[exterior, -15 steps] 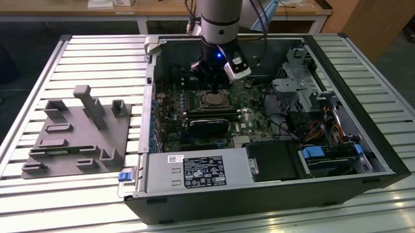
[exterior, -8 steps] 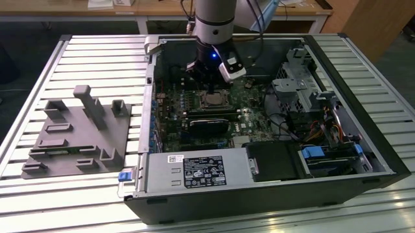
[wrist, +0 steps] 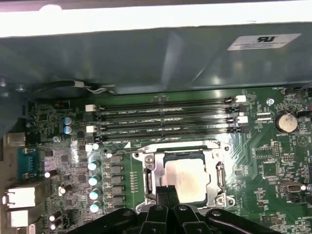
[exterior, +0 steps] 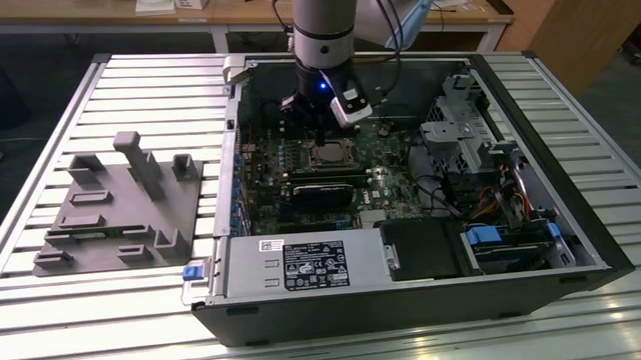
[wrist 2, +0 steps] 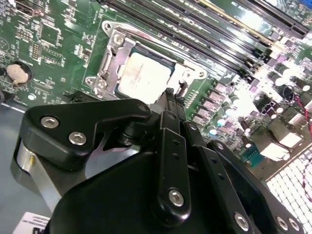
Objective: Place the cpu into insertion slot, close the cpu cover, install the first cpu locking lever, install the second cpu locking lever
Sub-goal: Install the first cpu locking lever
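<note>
In the insertion slot (wrist: pixel 146 168), the cpu (wrist: pixel 187 176) lies flat, pale silver-grey.

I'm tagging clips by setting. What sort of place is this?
Probably a robotics lab or workshop: an open PC case lies on a slatted metal table under a robot arm, a grey jig sits beside it, and wooden benches stand behind.

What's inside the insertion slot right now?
The cpu, silver top showing through the cpu cover. The gripper hides part of one edge; whatever lies beneath the cpu is covered.
</note>
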You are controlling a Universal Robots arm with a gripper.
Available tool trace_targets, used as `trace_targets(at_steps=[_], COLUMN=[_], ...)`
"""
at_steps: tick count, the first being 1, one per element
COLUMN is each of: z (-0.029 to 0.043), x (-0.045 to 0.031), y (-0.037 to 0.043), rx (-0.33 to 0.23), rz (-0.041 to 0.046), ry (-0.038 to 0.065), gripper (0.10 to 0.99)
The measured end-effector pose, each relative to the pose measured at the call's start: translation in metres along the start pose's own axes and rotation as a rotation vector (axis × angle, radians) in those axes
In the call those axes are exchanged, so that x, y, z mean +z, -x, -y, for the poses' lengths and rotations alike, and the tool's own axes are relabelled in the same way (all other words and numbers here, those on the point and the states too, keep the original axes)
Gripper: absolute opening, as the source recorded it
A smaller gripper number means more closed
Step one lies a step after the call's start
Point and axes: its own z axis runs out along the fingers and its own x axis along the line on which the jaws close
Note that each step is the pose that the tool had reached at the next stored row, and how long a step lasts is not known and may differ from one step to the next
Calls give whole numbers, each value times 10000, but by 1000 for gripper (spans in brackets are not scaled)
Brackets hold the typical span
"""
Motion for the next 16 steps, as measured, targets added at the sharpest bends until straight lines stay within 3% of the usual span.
trace_targets(at_steps=[12,14,16], z=[20,24,27], x=[-8,-9,-10], y=[-228,-272,-303], rx=[-1,0,5], rz=[24,25,13], ry=[19,49,179], gripper=[106,106,106])
